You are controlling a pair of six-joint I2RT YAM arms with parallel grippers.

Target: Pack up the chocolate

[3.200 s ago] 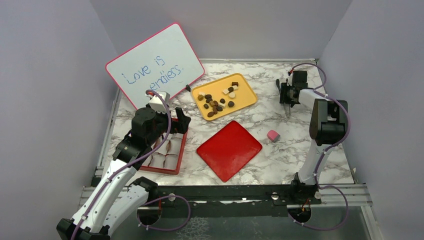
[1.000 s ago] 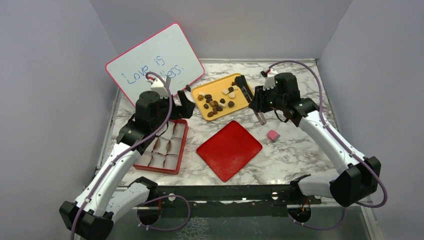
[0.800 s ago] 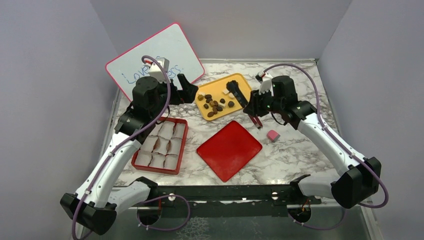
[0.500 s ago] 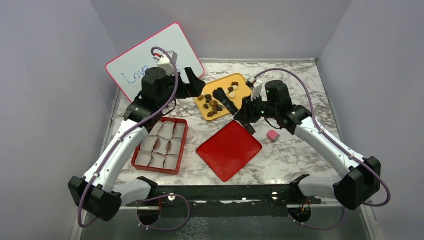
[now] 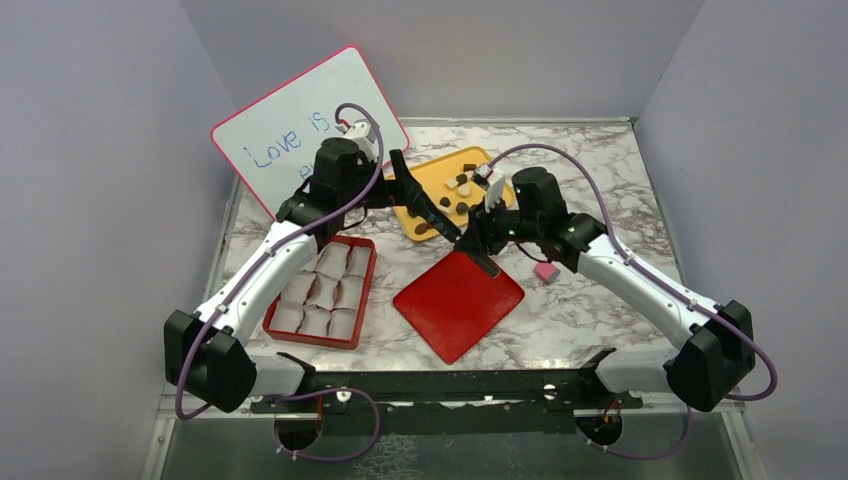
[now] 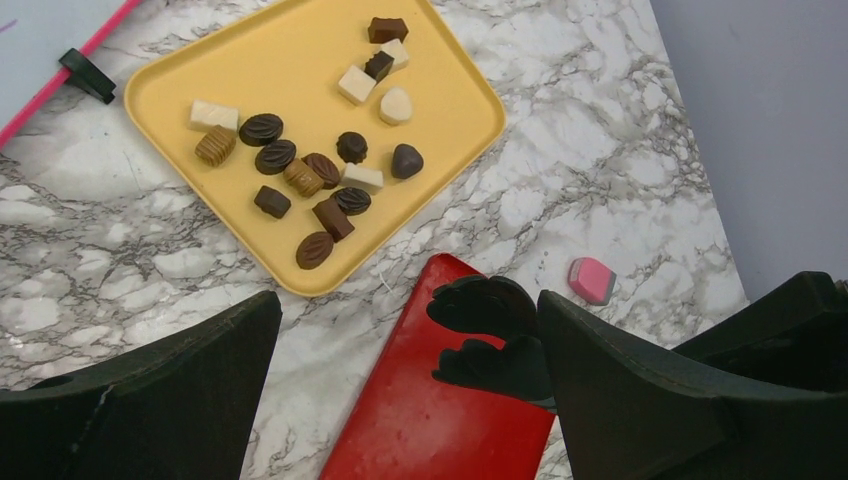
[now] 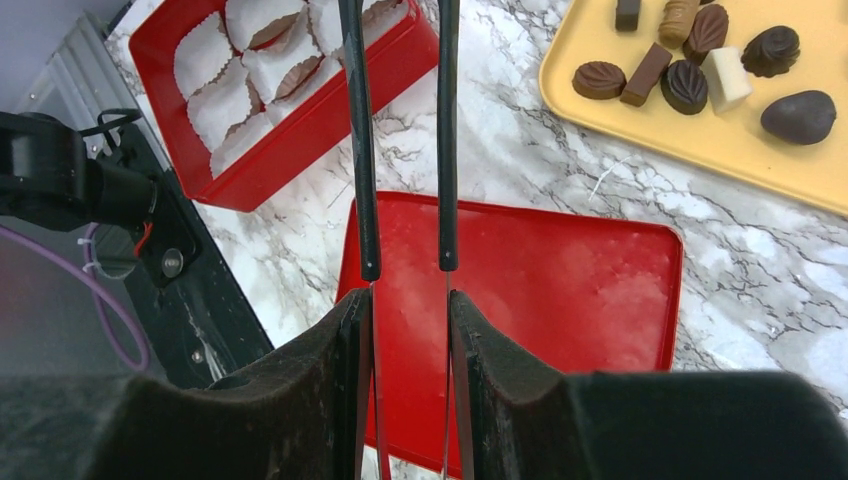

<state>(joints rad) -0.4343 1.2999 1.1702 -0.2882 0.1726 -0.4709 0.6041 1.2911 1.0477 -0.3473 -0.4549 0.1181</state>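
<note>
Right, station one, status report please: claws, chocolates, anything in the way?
Left claw open, empty. Right claw shut on tweezers, over red lid. Chocolates loose on yellow tray. Nothing covering them.

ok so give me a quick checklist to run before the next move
1. Is the left gripper open and empty: ok.
2. Is the chocolate loose on the yellow tray and unobstructed in the left wrist view: ok.
3. Is the red box uncovered, with its lid lying flat beside it: ok.
4. Are the paper cups all empty: cannot tell.
5. Are the tweezers held in the right gripper: ok, though their tips are out of the wrist view.
6. Is there a height gap between the two grippers by the tray: ok, the left is a little higher, though they crowd together in the top view.
</note>
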